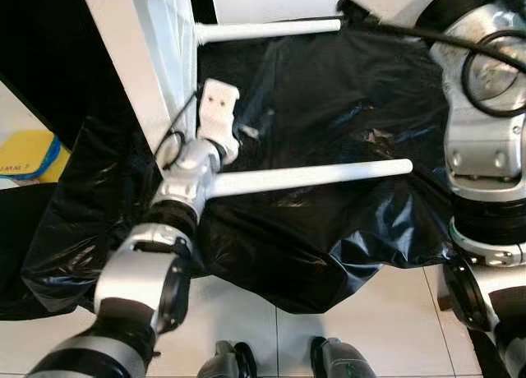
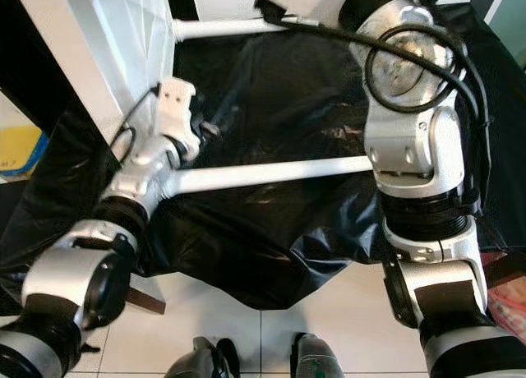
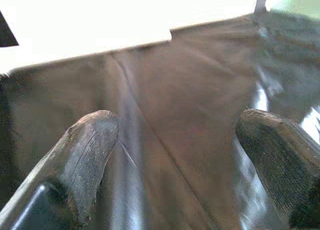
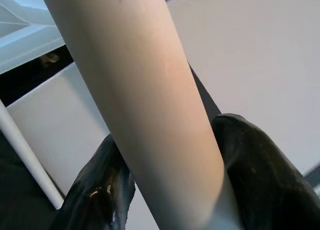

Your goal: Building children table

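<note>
A white children's table lies on its side on a black plastic sheet [image 1: 329, 99]. Its tabletop [image 1: 140, 57] stands on edge at the left, and two white legs stick out sideways. My right gripper [image 4: 172, 175] is shut on another white leg, out of my head cameras' view. The lower leg [image 1: 312, 177] runs across the sheet from beside my left wrist. My left gripper [image 3: 180, 135] is open, close to the tabletop near that leg's base, with only black sheet between its fingers [image 3: 87, 155].
White floor tiles [image 1: 362, 320] lie in front of the sheet, with my feet at the bottom edge. A yellow and blue object [image 1: 29, 152] sits on the floor at the far left. My right arm [image 2: 415, 148] rises along the right side.
</note>
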### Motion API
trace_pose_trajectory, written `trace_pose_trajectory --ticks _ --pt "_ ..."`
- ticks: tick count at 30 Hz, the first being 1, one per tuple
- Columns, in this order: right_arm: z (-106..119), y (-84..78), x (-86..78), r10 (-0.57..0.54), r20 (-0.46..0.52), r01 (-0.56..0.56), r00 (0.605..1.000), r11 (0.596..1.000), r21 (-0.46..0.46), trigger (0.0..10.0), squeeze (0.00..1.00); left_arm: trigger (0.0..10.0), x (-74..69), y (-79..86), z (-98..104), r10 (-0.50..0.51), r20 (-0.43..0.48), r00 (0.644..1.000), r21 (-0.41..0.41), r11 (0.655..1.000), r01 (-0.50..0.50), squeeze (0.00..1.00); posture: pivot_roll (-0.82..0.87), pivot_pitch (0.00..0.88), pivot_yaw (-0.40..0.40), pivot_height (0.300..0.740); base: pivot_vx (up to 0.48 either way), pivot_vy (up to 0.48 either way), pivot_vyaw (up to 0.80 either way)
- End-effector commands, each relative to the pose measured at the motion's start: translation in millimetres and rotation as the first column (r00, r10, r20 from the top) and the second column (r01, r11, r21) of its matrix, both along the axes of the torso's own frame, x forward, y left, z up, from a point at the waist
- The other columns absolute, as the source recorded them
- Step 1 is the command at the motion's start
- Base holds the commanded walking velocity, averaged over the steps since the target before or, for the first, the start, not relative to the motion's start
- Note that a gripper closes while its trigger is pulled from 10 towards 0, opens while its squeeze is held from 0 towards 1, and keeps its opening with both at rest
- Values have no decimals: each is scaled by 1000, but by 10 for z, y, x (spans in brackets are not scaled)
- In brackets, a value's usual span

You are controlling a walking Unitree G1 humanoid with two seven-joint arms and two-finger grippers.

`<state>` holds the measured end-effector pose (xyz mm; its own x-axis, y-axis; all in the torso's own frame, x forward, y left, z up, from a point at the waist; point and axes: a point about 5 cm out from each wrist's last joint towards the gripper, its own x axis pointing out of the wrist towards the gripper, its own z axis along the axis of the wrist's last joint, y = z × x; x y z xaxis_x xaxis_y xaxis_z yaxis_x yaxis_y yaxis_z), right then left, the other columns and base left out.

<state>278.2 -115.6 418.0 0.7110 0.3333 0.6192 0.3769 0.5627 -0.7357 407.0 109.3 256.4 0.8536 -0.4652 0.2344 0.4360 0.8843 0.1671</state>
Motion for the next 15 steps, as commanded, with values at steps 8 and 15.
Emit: trace_pose_trajectory --ticks 8,15 --pt "166 -453 -157 -26 74 -6 997 918 396 10000 0 10000 -50 617 540 721 92 687 -302 678 -670 0 -281 176 102 740 0 0 0" --pt "-109 -965 -318 -207 73 110 976 747 655 10000 0 10000 -306 309 1385 632 370 681 -394 771 -501 0 -250 180 107 740 0 0 0"
